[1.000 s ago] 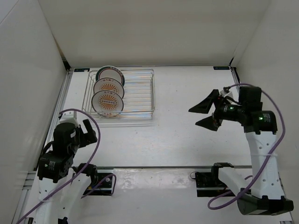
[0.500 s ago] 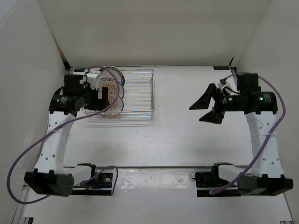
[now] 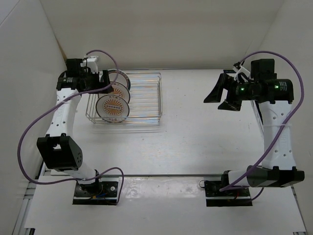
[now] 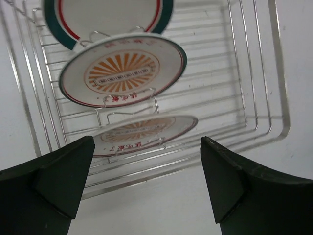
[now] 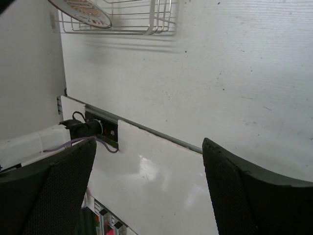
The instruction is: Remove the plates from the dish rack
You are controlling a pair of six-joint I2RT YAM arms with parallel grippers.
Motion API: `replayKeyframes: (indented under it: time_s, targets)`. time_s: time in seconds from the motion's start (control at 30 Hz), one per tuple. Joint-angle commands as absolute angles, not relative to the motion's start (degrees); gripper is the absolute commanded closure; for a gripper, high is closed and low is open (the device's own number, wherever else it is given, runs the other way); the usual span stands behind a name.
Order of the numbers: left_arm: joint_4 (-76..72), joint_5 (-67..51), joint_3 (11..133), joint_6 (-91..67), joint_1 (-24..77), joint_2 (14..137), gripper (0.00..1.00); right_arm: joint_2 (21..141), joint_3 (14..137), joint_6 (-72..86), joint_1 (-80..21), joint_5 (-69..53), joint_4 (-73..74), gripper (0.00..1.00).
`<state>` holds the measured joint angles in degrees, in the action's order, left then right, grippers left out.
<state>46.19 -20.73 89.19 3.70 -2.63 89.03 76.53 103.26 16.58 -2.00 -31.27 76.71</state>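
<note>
White plates (image 4: 122, 73) stand in the dish rack (image 3: 146, 94) — two orange-centred; one teal-rimmed.

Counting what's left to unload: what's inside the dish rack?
Three plates propped in the dividers at the left end of the rack: a teal-rimmed plate and two sunburst plates. The rest shows only bare wire. From above, the left gripper covers part of the teal-rimmed plate.

White table inside a white-walled enclosure.
The matte table (image 3: 195, 142) shows faint scuffs. A back wall (image 3: 161, 34), left wall (image 3: 24, 88) and right wall (image 3: 293, 49) stand around it. A thin metal strip (image 3: 161, 175) crosses it near the front, with a glossier panel (image 3: 161, 205) on the near side. Small black tags (image 3: 232, 71) sit at the back corners.
</note>
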Motion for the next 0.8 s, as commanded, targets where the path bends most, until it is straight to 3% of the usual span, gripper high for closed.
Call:
replayKeyframes:
  time_s: [0.0, 0.13, 0.43, 0.6, 0.77]
  targets:
    - [45.7, -17.8, 95.4, -12.8, -5.4, 90.3, 0.00, 78.7, 106.0, 14.7, -2.3, -29.6, 89.9, 0.10]
    - [56.2, -10.9, 96.1, -37.8, -8.7, 91.9, 0.00, 80.3, 105.6, 14.5, -2.4, -30.4, 89.8, 0.10]
    - [61.5, -9.8, 88.0, -62.0, -9.3, 89.1, 0.00, 81.2, 103.7, 14.5, -2.6, -31.5, 90.4, 0.10]
    - [60.5, -10.1, 91.8, -58.1, -10.3, 92.0, 0.00, 81.4, 103.3, 14.6, -2.7, -32.3, 90.0, 0.10]
    - [50.7, -17.1, 93.8, -31.4, -13.3, 94.0, 0.00, 81.3, 102.9, 14.6, -2.6, -32.8, 90.0, 0.10]
